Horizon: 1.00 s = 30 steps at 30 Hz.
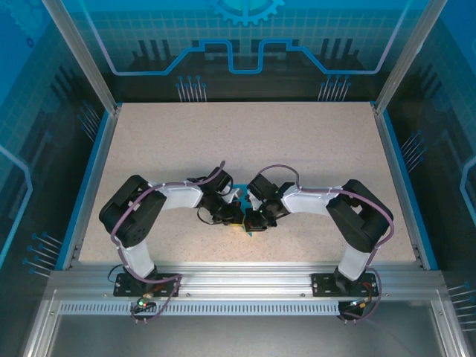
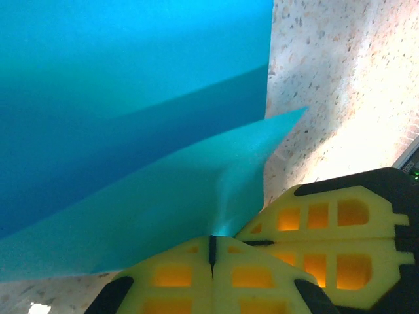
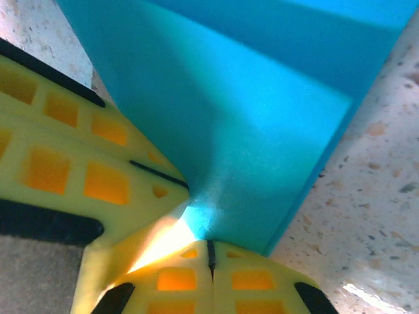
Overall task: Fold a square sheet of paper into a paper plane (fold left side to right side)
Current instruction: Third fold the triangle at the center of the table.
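The teal paper (image 1: 249, 231) is folded into layered flaps like a narrow paper plane and lies at the table's near middle, mostly hidden under both grippers. In the left wrist view a flap of the paper (image 2: 131, 196) rises in a ridge to my left gripper (image 2: 211, 239), whose jaws are shut on its edge. The right gripper's yellow fingers (image 2: 327, 222) press in from the right. In the right wrist view the paper (image 3: 262, 131) tents up to my right gripper (image 3: 210, 243), also shut on it, with the left fingers (image 3: 78, 163) beside. From above, the left gripper (image 1: 236, 219) and right gripper (image 1: 251, 220) meet tip to tip.
The speckled table (image 1: 297, 149) has a blue raised border (image 1: 94, 171) on its sides and an aluminium rail (image 1: 245, 279) along the near edge where the arm bases stand. Open tabletop lies beyond and to both sides of the grippers.
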### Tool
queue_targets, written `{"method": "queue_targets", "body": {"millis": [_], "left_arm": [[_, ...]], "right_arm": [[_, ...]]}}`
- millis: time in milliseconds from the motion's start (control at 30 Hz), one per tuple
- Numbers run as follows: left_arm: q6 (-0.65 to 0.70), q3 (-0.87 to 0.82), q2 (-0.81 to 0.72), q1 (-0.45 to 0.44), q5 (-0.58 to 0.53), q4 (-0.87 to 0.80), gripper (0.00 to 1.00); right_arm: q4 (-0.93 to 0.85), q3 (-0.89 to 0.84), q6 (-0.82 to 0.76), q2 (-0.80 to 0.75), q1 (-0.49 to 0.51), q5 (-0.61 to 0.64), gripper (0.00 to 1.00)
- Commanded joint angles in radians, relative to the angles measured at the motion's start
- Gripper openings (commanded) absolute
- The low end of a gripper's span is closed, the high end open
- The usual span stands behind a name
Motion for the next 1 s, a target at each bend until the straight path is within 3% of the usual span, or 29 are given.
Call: {"method": "queue_targets", "body": {"millis": [0, 500, 967], "left_arm": [[0.038, 0.025, 0.025, -0.007, -0.041, -0.03, 0.04], [0.111, 0.031, 0.048, 0.001, -0.229, -0.113, 0.01], [0.178, 0.056, 0.007, 0.126, -0.27, -0.152, 0.01]], "right_arm": [[-0.117, -0.038, -0.008, 0.066, 0.009, 0.044, 0.0], [-0.143, -0.037, -0.015, 0.065, 0.008, 0.053, 0.0], [-0.144, -0.039, -0.014, 0.061, 0.008, 0.046, 0.0]]}}
